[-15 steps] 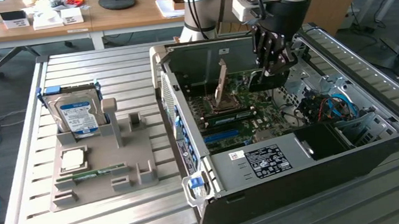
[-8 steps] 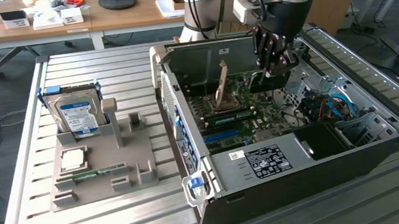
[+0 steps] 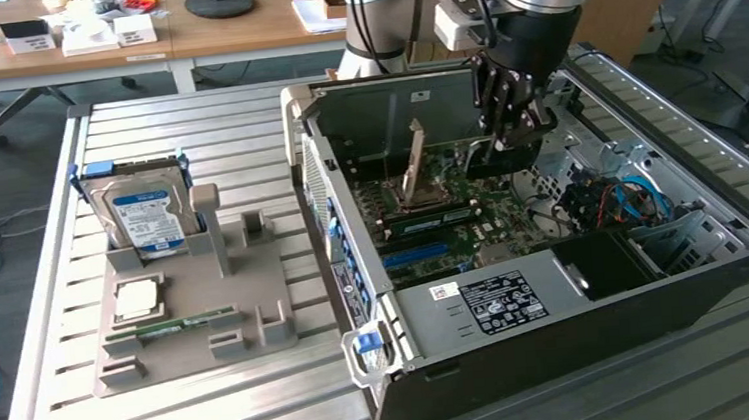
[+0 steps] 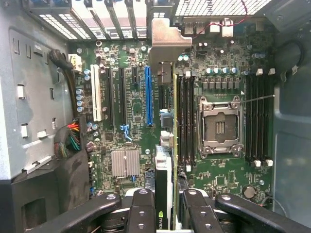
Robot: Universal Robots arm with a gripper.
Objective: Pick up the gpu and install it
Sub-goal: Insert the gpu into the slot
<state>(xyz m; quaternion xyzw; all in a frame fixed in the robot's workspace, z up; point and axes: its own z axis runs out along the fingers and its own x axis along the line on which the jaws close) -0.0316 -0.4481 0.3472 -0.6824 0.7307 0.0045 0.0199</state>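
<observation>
Gripping gpu [image 4: 164, 179] edge-on, btw blue slot [image 4: 147, 94] & RAM slots [image 4: 187, 116]

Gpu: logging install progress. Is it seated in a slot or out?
Out: the gpu hangs edge-on in the jaws above the motherboard; the blue slot shows empty.

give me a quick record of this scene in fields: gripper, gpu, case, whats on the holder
gripper: shut on the gpu, inside the open computer case
gpu: held edge-on over the motherboard, near the blue slot; seated or not, cannot tell
holder: hard drive upright, memory stick and square silver chip lying on it
cpu socket: open, empty
</observation>
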